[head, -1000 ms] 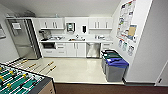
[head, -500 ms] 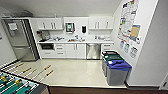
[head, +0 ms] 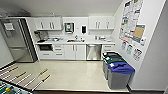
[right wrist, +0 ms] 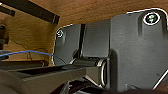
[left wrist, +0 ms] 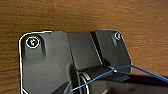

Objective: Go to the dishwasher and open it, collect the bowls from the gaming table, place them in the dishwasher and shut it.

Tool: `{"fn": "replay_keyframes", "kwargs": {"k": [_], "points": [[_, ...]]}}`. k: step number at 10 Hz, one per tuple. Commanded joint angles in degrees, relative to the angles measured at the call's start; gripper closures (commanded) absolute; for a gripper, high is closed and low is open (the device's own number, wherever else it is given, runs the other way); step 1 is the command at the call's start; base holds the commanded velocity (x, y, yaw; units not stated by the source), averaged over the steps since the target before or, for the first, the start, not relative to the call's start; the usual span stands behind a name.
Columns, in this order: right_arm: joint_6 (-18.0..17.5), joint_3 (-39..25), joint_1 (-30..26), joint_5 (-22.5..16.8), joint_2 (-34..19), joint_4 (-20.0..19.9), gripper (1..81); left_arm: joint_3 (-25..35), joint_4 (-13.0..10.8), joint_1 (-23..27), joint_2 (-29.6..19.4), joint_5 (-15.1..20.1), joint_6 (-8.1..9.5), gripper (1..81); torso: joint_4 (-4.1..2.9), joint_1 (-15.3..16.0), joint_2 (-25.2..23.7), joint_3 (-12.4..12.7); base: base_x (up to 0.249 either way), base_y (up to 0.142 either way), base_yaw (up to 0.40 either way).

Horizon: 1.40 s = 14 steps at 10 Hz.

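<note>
The head view looks into a small kitchen across a pale, shiny floor. The dishwasher sits closed under the counter on the far wall, its steel front set between white cabinet doors on one side and narrow white drawers on the other, just beside the sink. White wall cabinets hang above the counter. A tall steel fridge stands at the left end of the kitchen. Against the right wall, under a row of posters, stand bins, the nearest with a blue lid. At the lower left corner the edge of a table-football table shows, its rods with wooden handles reaching out over the floor. Both wrist views look past the robot's own dark plate at a brown wood-grain surface, with a thin blue cable crossing in front. Whether either gripper's fingers are apart or together cannot be told.
</note>
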State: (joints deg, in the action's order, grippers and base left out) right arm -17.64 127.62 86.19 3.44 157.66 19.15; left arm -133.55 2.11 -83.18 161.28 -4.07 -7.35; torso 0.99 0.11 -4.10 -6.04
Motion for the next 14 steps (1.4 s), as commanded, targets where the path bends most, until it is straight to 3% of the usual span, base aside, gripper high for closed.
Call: {"fn": "replay_keyframes", "kwargs": {"k": [1, 14], "points": [[-0.1, -0.7, -3.0, -2.3, -0.8, 0.8, 1.0, 0.7, -0.4, 3.0, -0.7, 2.9, -0.3, 1.0, 0.0, 0.0, 0.0, 0.0, 0.228, 0.0, 0.0], [-0.1, -0.5, -3.2, -2.3, -0.7, 0.9, 1.0, 0.7, -0.4, 3.0, -0.7, 2.9, -0.29, 1.0, 0.0, 0.0, 0.0, 0.0, 0.228, 0.0, 0.0]]}}
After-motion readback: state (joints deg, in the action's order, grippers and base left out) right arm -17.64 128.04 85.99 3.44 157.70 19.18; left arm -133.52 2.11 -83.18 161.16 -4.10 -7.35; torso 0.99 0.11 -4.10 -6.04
